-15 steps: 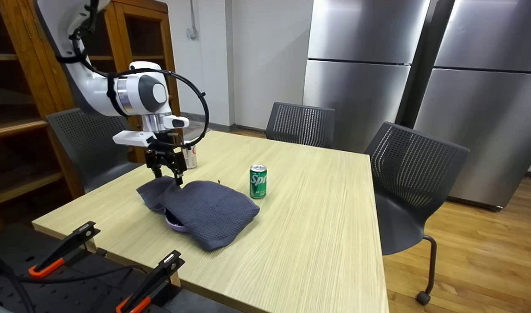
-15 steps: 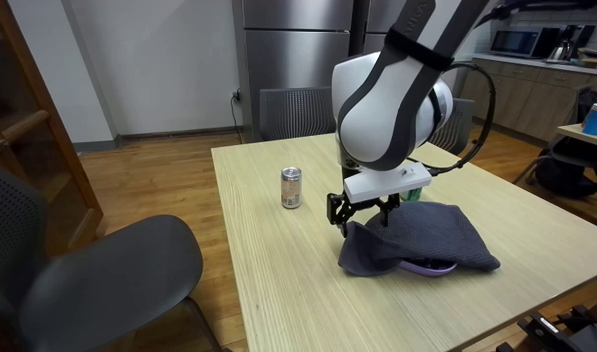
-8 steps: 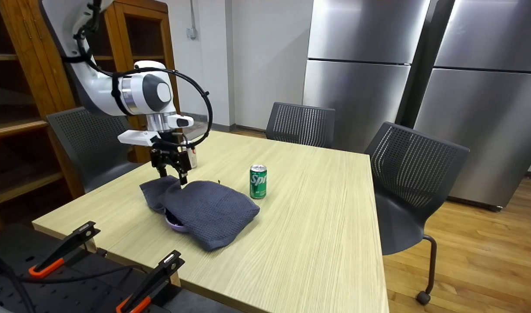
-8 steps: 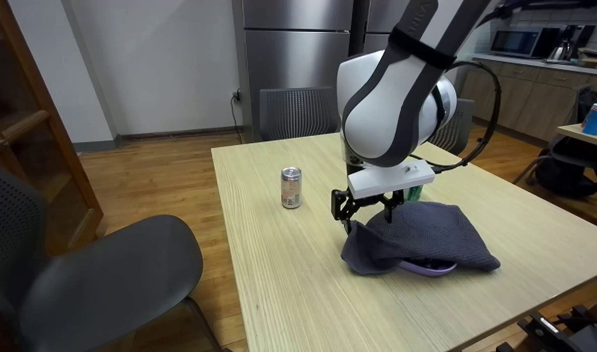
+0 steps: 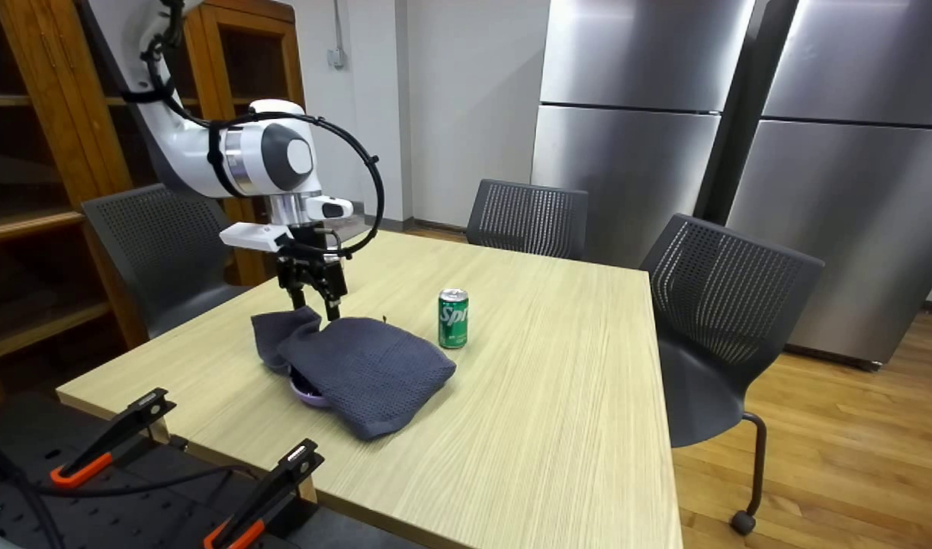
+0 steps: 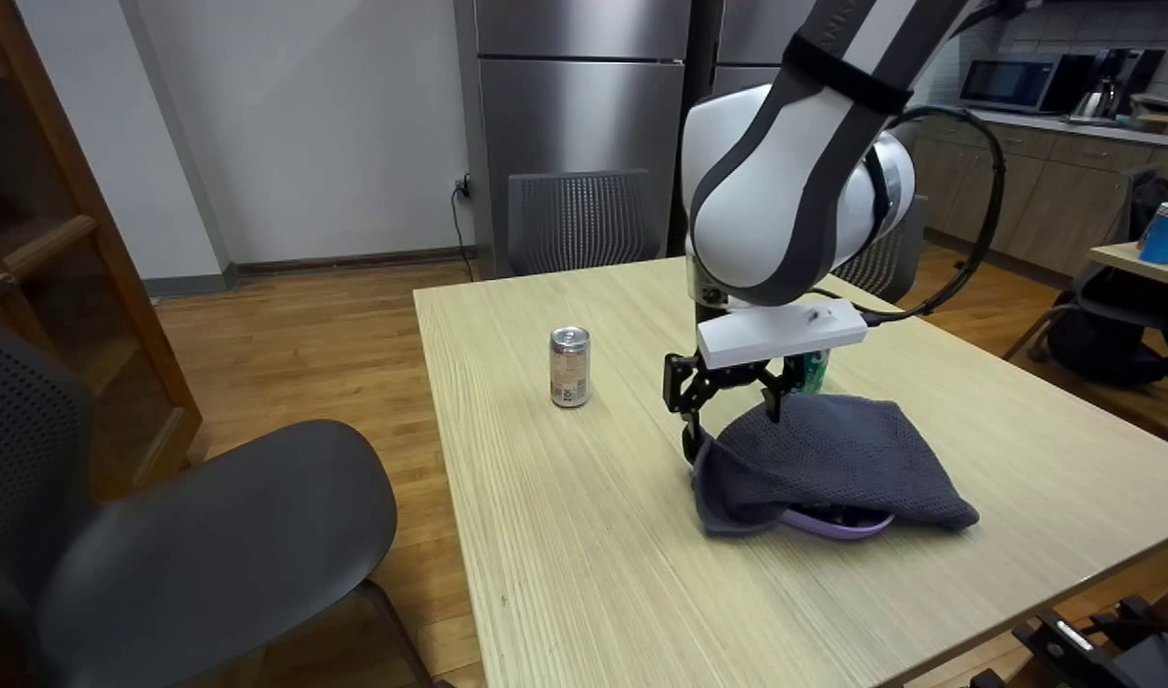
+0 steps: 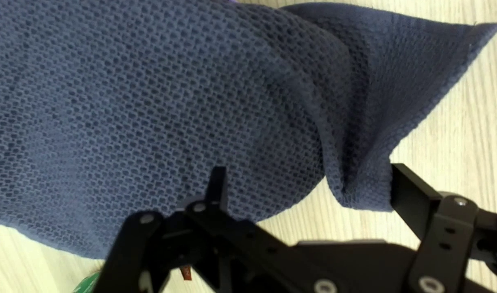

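Observation:
A dark grey-blue waffle-weave towel (image 5: 374, 374) lies bunched on the table, in both exterior views and across the wrist view (image 7: 171, 101). Under its edge shows the purple rim of an object (image 6: 837, 526), mostly covered. My gripper (image 6: 732, 435) points down at the towel's narrow folded end, jaws wide apart. In the wrist view, a finger (image 7: 413, 199) on the right meets the edge of that folded end, seemingly touching it, while the left one hangs over the towel's main part. Towel and some bare tabletop show between the gripper (image 7: 307, 179) fingers, and nothing is gripped.
A green Sprite can (image 5: 453, 320) stands upright beyond the towel, partly behind the gripper in an exterior view (image 6: 815, 371). A silver can (image 6: 570, 368) stands near a table edge. Chairs (image 5: 733, 328) surround the table, and black clamps (image 5: 268, 492) sit at its near edge.
The arm and open gripper have moved rightward in both exterior views. The towel's narrow end has shifted the same way, bunching toward the main part; the rest stayed put.

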Controlling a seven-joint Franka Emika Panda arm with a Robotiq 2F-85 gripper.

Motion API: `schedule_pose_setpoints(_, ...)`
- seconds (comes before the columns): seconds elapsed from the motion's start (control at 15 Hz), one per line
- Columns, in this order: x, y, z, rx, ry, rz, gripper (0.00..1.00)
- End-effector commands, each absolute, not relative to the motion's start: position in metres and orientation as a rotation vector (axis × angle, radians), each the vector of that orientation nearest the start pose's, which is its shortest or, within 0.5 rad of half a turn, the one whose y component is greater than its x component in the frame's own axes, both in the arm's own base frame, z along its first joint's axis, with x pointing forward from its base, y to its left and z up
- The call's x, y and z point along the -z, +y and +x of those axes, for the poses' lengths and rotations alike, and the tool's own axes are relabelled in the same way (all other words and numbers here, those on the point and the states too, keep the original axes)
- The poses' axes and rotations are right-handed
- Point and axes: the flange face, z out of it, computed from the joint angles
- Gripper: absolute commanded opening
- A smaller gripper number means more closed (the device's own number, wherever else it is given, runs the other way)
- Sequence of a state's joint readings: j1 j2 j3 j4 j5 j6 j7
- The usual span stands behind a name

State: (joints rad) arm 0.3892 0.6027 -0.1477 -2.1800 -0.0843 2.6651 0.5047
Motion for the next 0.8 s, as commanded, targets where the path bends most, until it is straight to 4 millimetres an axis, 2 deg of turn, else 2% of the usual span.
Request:
schedule_pose_setpoints(0.0,-0.122,0.119,0.512,-0.078,0.301,-3.255,1.00)
schedule_pose_setpoints(0.47,-0.140,0.109,0.500,-0.020,0.310,-3.225,1.00)
schedule_pose_setpoints(0.73,-0.148,0.096,0.491,0.004,0.332,-3.210,1.00)
